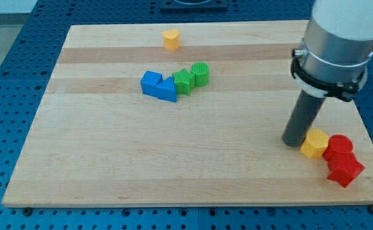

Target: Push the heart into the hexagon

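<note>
A yellow heart (170,39) sits near the view's top, a little left of centre. A yellow hexagon (315,143) lies at the view's lower right. My tip (294,142) rests on the board just left of the hexagon, touching or nearly touching it. The heart is far from my tip, up and to the left.
Two red blocks (340,146) (345,169) lie against the hexagon's right side near the board's right edge. A blue cube (151,82) and a blue triangle (167,91) touch two green blocks (184,81) (200,73) in the middle of the wooden board (110,160).
</note>
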`<state>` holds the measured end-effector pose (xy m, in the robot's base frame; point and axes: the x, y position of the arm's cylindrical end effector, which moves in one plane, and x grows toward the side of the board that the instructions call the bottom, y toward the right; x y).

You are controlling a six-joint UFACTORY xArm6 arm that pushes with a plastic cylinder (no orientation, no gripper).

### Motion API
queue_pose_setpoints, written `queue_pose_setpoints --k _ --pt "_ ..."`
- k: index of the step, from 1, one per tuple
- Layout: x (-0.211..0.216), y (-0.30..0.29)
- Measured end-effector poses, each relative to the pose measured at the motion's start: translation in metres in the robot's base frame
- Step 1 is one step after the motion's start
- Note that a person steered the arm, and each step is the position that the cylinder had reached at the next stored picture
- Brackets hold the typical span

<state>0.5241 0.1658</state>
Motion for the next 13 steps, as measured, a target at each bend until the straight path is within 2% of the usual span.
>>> queue_pose_setpoints --k 2,3,7,8,10,12,13 --pt "-0.006 -0.005" --pt "-0.055 -0.034" --pt "-0.312 -0.137" --pt "-0.332 -0.163" --pt "-0.326 -0.246" --pt "-0.322 -0.238" --pt "-0.299 -0.215"
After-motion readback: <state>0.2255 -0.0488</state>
